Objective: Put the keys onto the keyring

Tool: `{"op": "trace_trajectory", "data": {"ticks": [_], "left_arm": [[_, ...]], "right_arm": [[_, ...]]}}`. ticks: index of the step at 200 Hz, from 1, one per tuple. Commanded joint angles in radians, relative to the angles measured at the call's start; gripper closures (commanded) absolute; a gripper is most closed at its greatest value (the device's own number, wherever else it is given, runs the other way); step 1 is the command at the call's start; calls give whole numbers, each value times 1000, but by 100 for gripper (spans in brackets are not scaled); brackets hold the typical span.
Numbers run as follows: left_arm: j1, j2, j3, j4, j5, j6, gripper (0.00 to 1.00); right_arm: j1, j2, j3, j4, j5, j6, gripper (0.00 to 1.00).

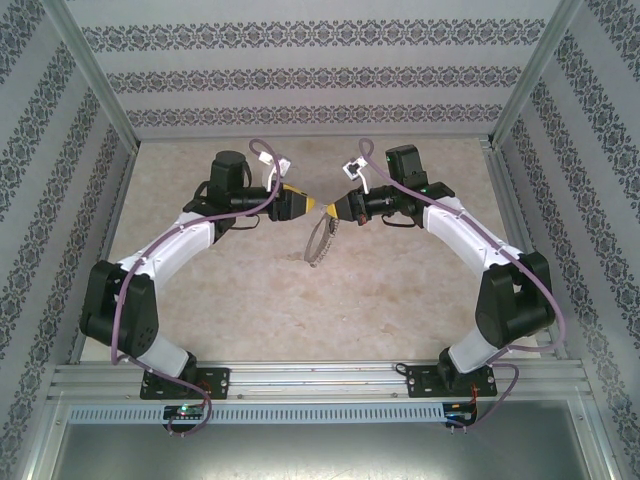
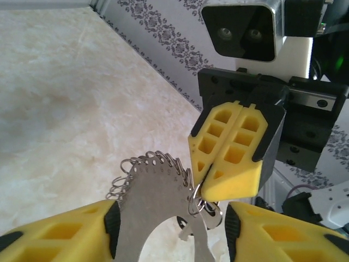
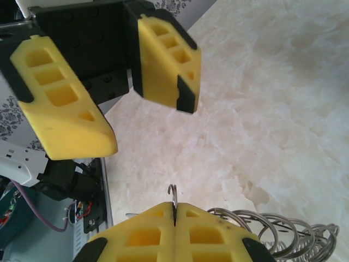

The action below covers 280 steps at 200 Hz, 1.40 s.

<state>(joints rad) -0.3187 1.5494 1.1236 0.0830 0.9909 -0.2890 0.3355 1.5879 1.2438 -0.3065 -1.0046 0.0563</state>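
My right hand [image 2: 209,183] is clenched on the keyring [image 2: 155,191] at its 12 to 1 o'clock rim, over the table [image 2: 65,109]. My left hand [image 3: 144,124], released, is just short of the ring. A patterned wall [image 2: 163,38] stands at 12 o'clock.

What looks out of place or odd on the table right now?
Nothing spilled or damaged. One oddity: the keyring isn't lying on the table; it dangles tilted in mid-air, pinched by one small loop at its rim in the shut right gripper, with the open left gripper just short of it.
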Motion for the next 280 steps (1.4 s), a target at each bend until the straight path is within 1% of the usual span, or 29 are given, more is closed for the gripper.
{"op": "trace_trajectory", "data": {"ticks": [1,16,66,122,280], "left_arm": [[8,26,17,59,76,-25,53],[4,26,10,77,83,-35,56],[-14,10,-24,118,61,-39,54],[-17,21,-21,141,107,-50,56],[-36,55,10,126,135,-34,57]], "right_arm": [[-4,-1,23,51,-56,18,100],[-4,0,25,59,-57,25,100],[0,12,34,86,-73,51,100],[10,18,37,98,-72,57,100],[20,29,45,118,-71,69,100]]}}
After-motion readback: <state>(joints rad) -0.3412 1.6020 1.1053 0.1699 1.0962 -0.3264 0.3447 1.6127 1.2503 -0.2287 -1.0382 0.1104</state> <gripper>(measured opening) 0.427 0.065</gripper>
